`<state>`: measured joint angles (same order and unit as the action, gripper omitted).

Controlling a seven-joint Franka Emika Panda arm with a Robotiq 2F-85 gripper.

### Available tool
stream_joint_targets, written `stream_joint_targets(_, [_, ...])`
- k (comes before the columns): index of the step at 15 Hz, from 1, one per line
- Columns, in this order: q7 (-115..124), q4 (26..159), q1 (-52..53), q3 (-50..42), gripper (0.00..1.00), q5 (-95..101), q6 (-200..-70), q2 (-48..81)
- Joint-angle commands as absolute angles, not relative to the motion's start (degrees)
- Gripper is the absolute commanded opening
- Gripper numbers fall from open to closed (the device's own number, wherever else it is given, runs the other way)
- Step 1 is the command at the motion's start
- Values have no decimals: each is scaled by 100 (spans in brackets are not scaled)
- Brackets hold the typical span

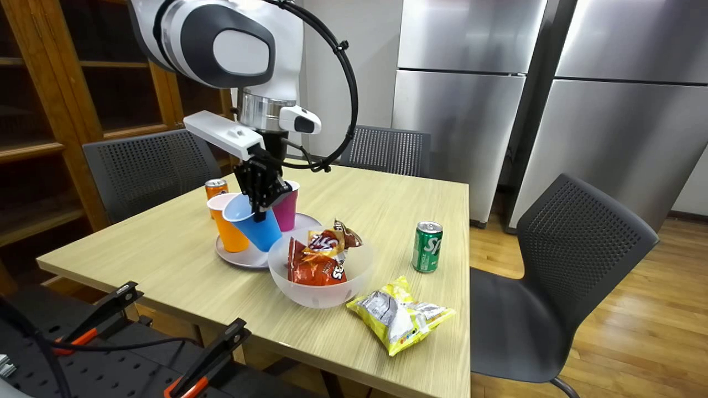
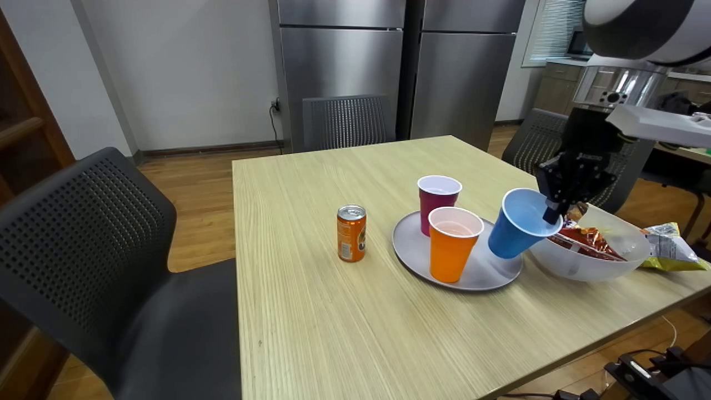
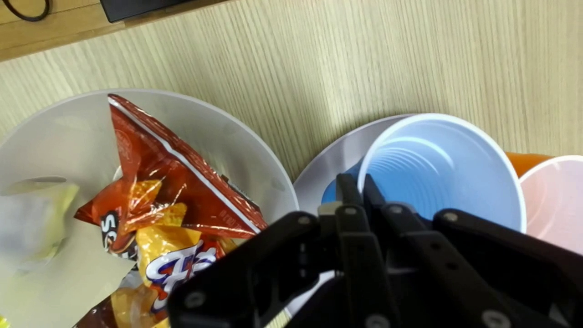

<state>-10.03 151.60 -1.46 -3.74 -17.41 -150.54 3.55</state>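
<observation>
- In an exterior view, the gripper (image 1: 259, 213) is clamped on the rim of a blue cup (image 1: 263, 233), which leans with its mouth toward an orange cup (image 1: 230, 228).
- The blue cup is over a grey plate (image 1: 240, 260); I cannot tell whether its base touches it.
- The orange cup and a purple cup (image 1: 286, 210) stand on the plate.
- Just beside the plate, a cloudy white bowl (image 1: 318, 298) holds snack bags (image 1: 321, 260); a yellow bag (image 1: 394, 318) lies next to it on the table (image 1: 381, 210), near an upright green can (image 1: 427, 247).
- In an exterior view, the blue cup is tilted between the orange cup and the bowl, a black fingertip inside its mouth.
- An orange can (image 2: 351, 234) stands on the table, apart from the plate.
- In the wrist view, the fingers (image 3: 347, 187) pinch the wall of the blue cup at its rim, one inside and one outside.
- The bowl lies to the left there, a red bag (image 3: 171, 173) uppermost; the orange cup, partly hidden, shows at the right.
</observation>
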Motion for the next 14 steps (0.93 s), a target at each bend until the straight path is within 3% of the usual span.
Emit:
stream_joint_targets(1, [-781,14812,-237,-283,1,-1870,-14900,642])
stream_joint_targets(14, [-406,14141,-351,-147,1,-2270,-14648,1336])
